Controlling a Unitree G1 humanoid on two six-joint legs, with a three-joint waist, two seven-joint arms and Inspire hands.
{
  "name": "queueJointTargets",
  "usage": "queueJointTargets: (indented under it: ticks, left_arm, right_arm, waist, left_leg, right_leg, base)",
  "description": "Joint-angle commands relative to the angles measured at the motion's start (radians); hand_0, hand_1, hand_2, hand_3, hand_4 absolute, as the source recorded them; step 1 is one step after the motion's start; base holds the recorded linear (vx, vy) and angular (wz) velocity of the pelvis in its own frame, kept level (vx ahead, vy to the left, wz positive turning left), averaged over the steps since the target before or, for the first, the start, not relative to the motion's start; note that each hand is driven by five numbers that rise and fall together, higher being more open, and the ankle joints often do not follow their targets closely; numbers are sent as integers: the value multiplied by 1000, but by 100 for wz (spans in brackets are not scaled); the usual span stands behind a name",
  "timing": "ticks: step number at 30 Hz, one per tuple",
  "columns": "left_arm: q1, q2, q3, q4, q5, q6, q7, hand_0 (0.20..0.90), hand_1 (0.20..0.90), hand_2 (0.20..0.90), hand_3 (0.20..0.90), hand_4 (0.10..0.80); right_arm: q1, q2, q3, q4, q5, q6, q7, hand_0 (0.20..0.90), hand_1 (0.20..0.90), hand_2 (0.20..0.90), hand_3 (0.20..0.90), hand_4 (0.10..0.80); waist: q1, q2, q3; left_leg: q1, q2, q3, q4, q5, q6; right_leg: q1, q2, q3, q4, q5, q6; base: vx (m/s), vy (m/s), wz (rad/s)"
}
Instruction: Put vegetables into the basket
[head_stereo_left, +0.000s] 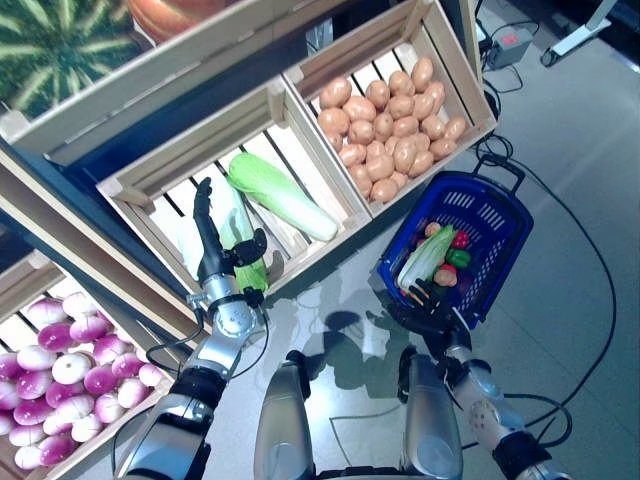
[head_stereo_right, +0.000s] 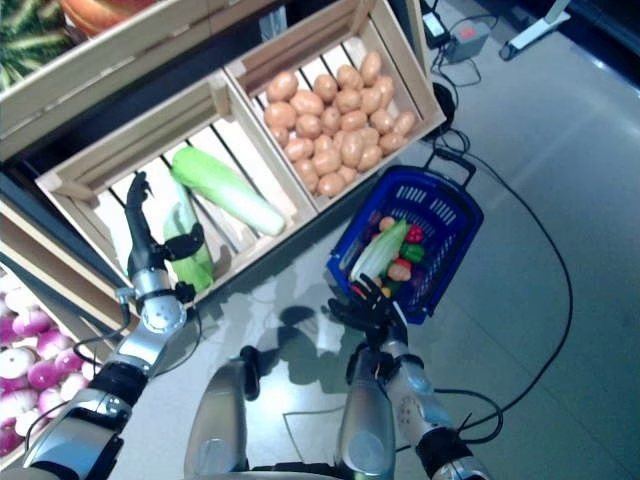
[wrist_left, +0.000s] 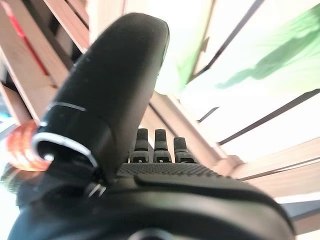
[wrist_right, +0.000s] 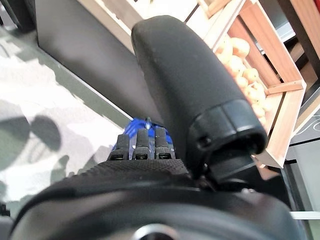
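The robot's left hand (head_stereo_left: 213, 250) reaches into the slatted wooden crate (head_stereo_left: 150, 180), fingers straight and open, thumb held above a green cabbage (head_stereo_left: 238, 235) that rests lengthwise on the slats. A 2nd, longer cabbage (head_stereo_left: 280, 195) lies diagonally in the same crate, just beside the hand on the side nearer the potato crate (head_stereo_left: 440, 40), with bare slats between it and the crate's front edge. The potato crate shares a wall with the cabbage crate and is heaped with potatoes (head_stereo_left: 392, 118). On the grey floor (head_stereo_left: 570, 200), just off the potato crate's front corner, stands the blue basket (head_stereo_left: 500, 215), already holding a pale green cabbage (head_stereo_left: 425, 256) and small red, green and orange vegetables (head_stereo_left: 452, 258). The right hand (head_stereo_left: 428, 302) hovers at the basket's near rim, fingers spread and empty. Purple-white turnips (head_stereo_left: 60, 370) fill a lower crate beyond the cabbage crate's other side.
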Motion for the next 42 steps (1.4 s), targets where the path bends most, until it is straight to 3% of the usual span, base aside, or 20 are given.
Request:
queueJointTargets:
  ticks: [1, 8, 14, 19, 24, 34, 42]
  left_arm:
    - [-84, 53, 34, 0, -6, -34, 100, 900, 900, 900, 900, 800]
    - [-157, 98, 54, 77, -69, -8, 113, 900, 900, 900, 900, 800]
    - [-250, 181, 54, 144, -70, 38, 160, 900, 900, 900, 900, 800]
    - [-354, 249, 29, 218, -101, 61, 108, 900, 900, 900, 900, 800]
    - [-425, 277, 8, 276, -180, 89, 48, 900, 900, 900, 900, 800]
    - [-491, 258, -24, 351, -380, 111, -148, 900, 900, 900, 900, 800]
    - [-449, 237, 11, 432, -558, 149, -223, 900, 900, 900, 900, 800]
  right_arm:
    - [-18, 7, -7, -103, -4, -56, -29, 900, 900, 900, 900, 800]
    - [-58, -38, -15, -78, 19, -45, -27, 900, 900, 900, 900, 800]
    - [-90, -87, -28, -63, 48, -30, -38, 900, 900, 900, 900, 800]
    - [-110, -117, -40, -50, 80, -24, -56, 900, 900, 900, 900, 800]
    - [-134, -137, -44, -30, 90, -25, -59, 900, 900, 900, 900, 800]
    - [-165, -141, -31, -7, 93, -25, -73, 900, 900, 900, 900, 800]
    - [-170, -136, -20, 0, 82, -23, -82, 900, 900, 900, 900, 800]
  waist:
    - [-6, -4, -59]
    - [-23, -6, -39]
    - [-38, -9, -16]
    - [-51, -13, 1]
    - [-59, -17, 16]
    - [-66, -25, 33]
    - [-67, -28, 33]
  left_leg:
    - [0, 10, -5, 11, -22, 16]
    - [-83, 23, -14, 110, -67, 11]
    - [-156, 32, -18, 205, -128, 1]
    - [-240, 39, -28, 273, -146, -1]
    - [-301, 45, -36, 317, -157, 3]
    - [-371, 53, -39, 354, -166, 8]
    - [-347, 54, -26, 330, -164, 9]
  right_leg:
    - [11, -21, 6, 79, -17, -54]
    - [-83, -18, 36, 162, -51, -60]
    - [-160, -20, 55, 232, -92, -51]
    - [-242, -16, 69, 277, -94, -49]
    - [-299, -13, 75, 309, -99, -49]
    - [-360, -5, 75, 329, -96, -48]
    - [-336, -2, 64, 304, -96, -52]
  base:
    - [-63, 41, -3]
    - [-39, 53, 0]
    - [10, 71, -3]
    - [-26, 70, -3]
    - [-14, 45, -5]
    - [-5, 1, -5]
    - [26, -8, 0]
